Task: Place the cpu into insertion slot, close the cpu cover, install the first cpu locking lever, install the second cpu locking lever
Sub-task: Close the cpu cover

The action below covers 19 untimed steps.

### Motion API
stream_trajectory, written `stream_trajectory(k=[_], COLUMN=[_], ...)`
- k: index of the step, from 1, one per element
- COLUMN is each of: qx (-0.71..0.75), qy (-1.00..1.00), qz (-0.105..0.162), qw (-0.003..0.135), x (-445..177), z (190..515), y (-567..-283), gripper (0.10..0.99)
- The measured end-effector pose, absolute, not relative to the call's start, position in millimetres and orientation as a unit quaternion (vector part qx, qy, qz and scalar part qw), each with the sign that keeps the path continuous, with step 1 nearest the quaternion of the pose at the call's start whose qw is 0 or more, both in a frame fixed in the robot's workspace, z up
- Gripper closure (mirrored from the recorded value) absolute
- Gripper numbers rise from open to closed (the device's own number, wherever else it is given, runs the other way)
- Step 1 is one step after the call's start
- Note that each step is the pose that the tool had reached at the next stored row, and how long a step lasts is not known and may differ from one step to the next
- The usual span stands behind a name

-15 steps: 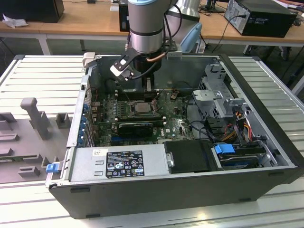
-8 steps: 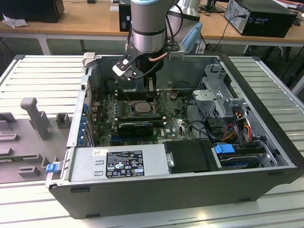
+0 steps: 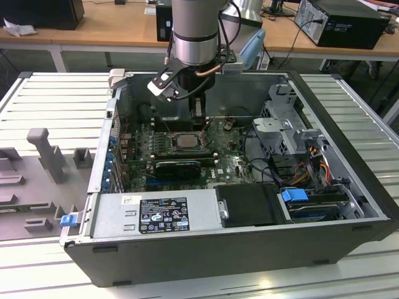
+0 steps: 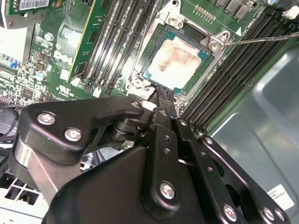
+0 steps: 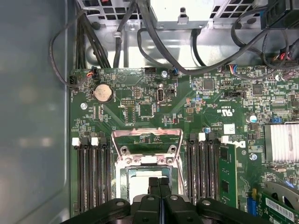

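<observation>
I saw the claw (image 5: 159, 180) clenched, its two fingers (image 5: 153, 189) pressed flat together with nothing between them. Its tip stood right over one edge of the cpu (image 4: 180, 63). The cpu lay flat in the insertion slot (image 4: 192, 31), its silver top smeared with pale residue. I couldn't tell whether the tip touched the chip. The cpu cover (image 5: 147, 134) stood open, tipped back just beyond the slot from the claw's fingers. Long black memory slots (image 5: 91, 172) ran along both sides of the socket, and a thin lever rod (image 4: 261, 39) stuck out from one corner. In the exterior view the arm (image 3: 194, 37) reached down into the open computer case (image 3: 249, 255) on the ribbed table (image 3: 50, 93), toward the case's far wall. The claw's own body hid part of the socket in both wrist views.
</observation>
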<state>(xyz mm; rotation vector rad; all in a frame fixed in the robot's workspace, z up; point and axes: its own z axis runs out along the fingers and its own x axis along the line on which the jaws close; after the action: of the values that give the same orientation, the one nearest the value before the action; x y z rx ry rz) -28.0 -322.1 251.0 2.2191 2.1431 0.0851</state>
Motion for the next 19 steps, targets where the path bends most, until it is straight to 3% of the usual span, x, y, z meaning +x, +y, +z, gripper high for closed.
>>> stream_trajectory(k=[19], qx=[0.719], qy=[0.694], qz=[0.028], qw=[0.028], x=[-28.0], z=[267.3], y=[-322.0], gripper=[0.98])
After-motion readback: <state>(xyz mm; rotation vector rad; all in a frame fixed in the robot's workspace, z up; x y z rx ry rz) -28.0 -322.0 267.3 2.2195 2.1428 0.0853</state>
